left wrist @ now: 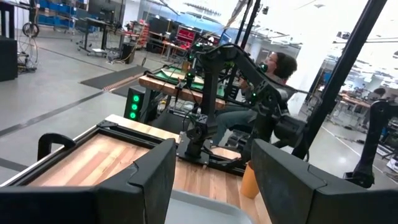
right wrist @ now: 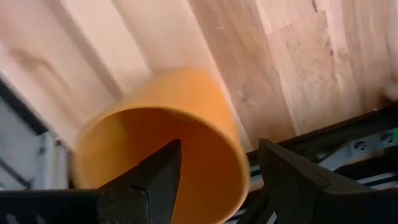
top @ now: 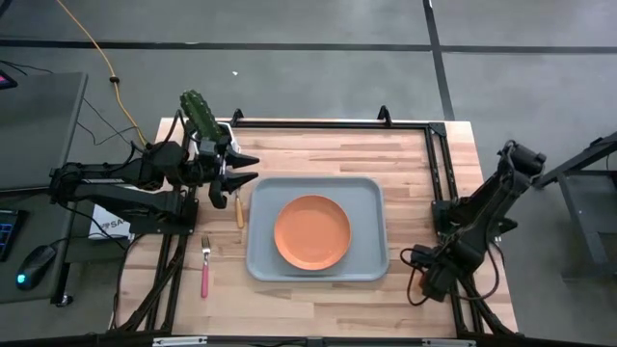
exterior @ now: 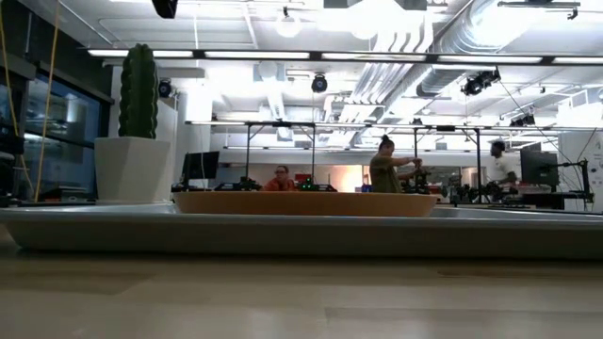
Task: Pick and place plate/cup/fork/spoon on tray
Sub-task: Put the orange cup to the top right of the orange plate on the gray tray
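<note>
The orange plate [top: 311,232] lies in the pale blue-grey tray [top: 371,193] at mid table; both show in the low view, plate [exterior: 306,202] on tray [exterior: 283,234]. The spoon [top: 239,210] and the pink-handled fork [top: 205,265] lie on the wood left of the tray. The orange cup [right wrist: 161,118] stands on the table at the right, under my right arm. My right gripper [right wrist: 219,177] is open, pointing down, with one finger inside the cup's mouth and one outside. My left gripper [top: 241,173] is open and empty above the spoon's far end. My right gripper stands astride the cup's wall [right wrist: 239,168] from above, one finger inside the mouth and one outside. The gap between the fingers is wide, and I cannot tell whether either finger touches the wall. The cup's base is on the table.
A white pot with a green cactus [top: 202,116] stands at the far left corner, right behind my left gripper. A black frame [top: 439,164] runs along the table's edges. People stand in the room beyond the table [exterior: 386,169].
</note>
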`<state>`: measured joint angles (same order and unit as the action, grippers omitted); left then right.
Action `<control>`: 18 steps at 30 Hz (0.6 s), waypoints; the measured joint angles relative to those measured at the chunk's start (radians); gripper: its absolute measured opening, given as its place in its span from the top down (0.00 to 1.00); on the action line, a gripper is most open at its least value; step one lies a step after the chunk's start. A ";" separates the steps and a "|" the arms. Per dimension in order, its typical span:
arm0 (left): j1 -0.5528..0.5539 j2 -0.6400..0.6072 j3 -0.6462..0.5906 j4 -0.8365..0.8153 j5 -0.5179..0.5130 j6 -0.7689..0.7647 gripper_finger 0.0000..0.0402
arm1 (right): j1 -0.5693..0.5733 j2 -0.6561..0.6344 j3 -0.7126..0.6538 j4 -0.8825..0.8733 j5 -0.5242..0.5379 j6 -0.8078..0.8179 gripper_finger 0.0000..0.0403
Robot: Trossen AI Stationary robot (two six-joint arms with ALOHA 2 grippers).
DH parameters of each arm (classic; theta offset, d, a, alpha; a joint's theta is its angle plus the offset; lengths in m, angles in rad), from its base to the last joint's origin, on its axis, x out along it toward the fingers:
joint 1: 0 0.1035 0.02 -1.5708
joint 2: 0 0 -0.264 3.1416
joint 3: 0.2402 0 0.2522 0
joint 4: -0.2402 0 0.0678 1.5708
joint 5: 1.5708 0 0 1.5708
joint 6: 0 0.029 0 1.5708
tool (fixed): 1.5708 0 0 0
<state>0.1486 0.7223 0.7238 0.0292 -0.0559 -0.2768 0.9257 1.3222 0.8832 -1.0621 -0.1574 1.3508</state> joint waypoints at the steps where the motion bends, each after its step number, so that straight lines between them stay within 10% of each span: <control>1: 0.000 0.000 0.000 0.000 0.000 0.000 0.50 | 0.000 0.008 -0.007 -0.001 0.000 0.000 0.49; 18: 0.000 0.000 0.000 -0.001 -0.004 0.000 0.50 | 0.000 0.046 -0.048 0.101 -0.031 -0.049 0.97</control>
<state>0.1486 0.7223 0.7238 0.0284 -0.0602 -0.2768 0.9257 1.3685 0.8349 -0.9614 -0.1883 1.3020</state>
